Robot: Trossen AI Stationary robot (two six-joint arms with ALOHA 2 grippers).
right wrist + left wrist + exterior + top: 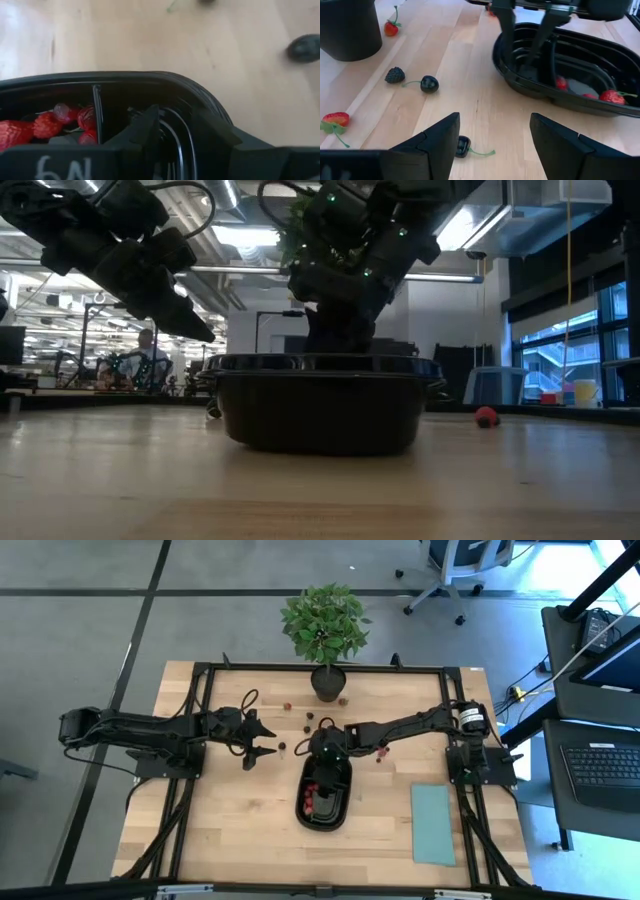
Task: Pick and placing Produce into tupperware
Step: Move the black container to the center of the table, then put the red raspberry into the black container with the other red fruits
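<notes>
The black two-compartment tupperware [346,802] sits mid-table. Red produce [45,125] lies in its near compartment [610,96]. My right gripper [325,748] slants down into the far compartment [525,57]. Whether it carries anything is hidden against the dark plastic. My left gripper [270,742] hangs open left of the tray, above the table [495,135], touching nothing. A dark cherry [462,146] lies on the wood just below it. More loose produce lies farther off: a blackberry [394,75], another dark cherry [429,84], a strawberry [335,119] and a red cherry [391,28].
A potted plant [325,625] stands in a black pot [327,683] at the far edge. A pale teal sheet [432,823] lies flat to the near right. One red piece [486,417] rests on the table right of the tray [380,752].
</notes>
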